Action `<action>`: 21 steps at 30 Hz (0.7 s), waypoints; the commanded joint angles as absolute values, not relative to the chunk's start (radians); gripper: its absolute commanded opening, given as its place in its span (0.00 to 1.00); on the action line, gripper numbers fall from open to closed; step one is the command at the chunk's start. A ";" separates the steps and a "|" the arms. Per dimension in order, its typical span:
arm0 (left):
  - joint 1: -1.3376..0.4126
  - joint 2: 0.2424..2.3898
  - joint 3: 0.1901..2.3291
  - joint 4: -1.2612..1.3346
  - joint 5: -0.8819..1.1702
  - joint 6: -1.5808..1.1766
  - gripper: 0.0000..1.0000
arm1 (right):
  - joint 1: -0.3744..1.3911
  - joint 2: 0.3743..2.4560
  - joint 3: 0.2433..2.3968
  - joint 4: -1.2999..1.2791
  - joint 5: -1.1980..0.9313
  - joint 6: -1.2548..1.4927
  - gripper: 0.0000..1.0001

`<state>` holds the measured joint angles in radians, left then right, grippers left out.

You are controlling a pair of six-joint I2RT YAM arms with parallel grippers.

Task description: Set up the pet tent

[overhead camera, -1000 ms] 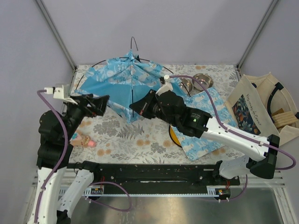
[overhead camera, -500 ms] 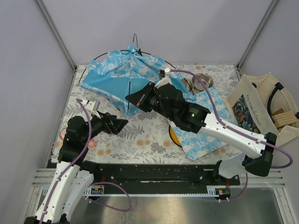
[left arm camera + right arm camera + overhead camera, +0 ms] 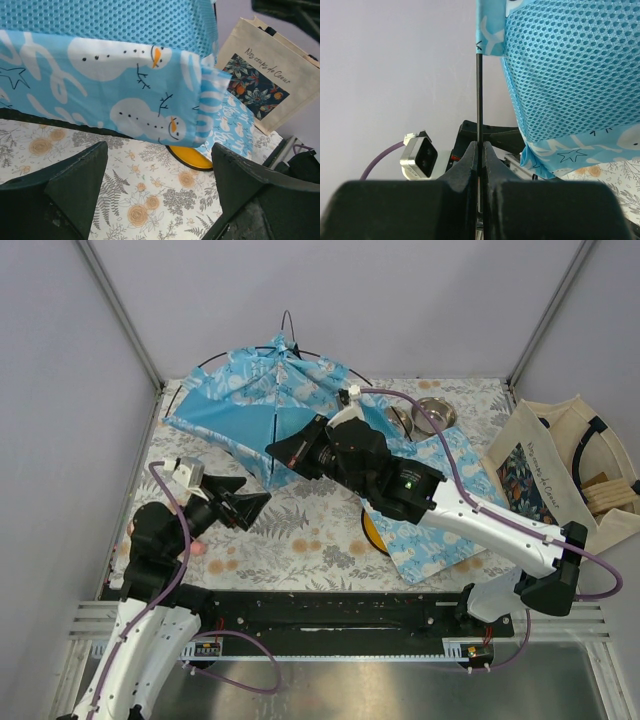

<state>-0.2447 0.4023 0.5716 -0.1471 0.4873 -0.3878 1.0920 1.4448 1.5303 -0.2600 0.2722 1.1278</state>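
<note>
Floral table (image 3: 300,530) — right gripper (image 3: 478,145) on tent pole (image 3: 479,90); left gripper (image 3: 159,147) agape

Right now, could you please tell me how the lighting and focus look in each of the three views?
Top external: even, soft light, the pet tent crisp. Left wrist: the open left tool is dark and slightly soft, the snowman print sharp. Right wrist: the right tool, shut on the pole, is a blurred mass; the mesh is in focus.

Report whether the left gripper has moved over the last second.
Yes. In the top view the left gripper has pulled back from the pet tent and swung right, ending closer to the black base rail.
</note>
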 commanded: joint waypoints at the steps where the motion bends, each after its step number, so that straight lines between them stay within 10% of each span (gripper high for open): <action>1: -0.270 0.393 0.543 -0.045 0.405 -0.357 0.86 | 1.055 1.471 1.568 -0.288 0.393 1.141 0.00; 21: -0.380 0.545 0.571 0.024 0.239 -0.264 0.74 | 1.055 1.509 1.569 -0.284 0.353 1.193 0.00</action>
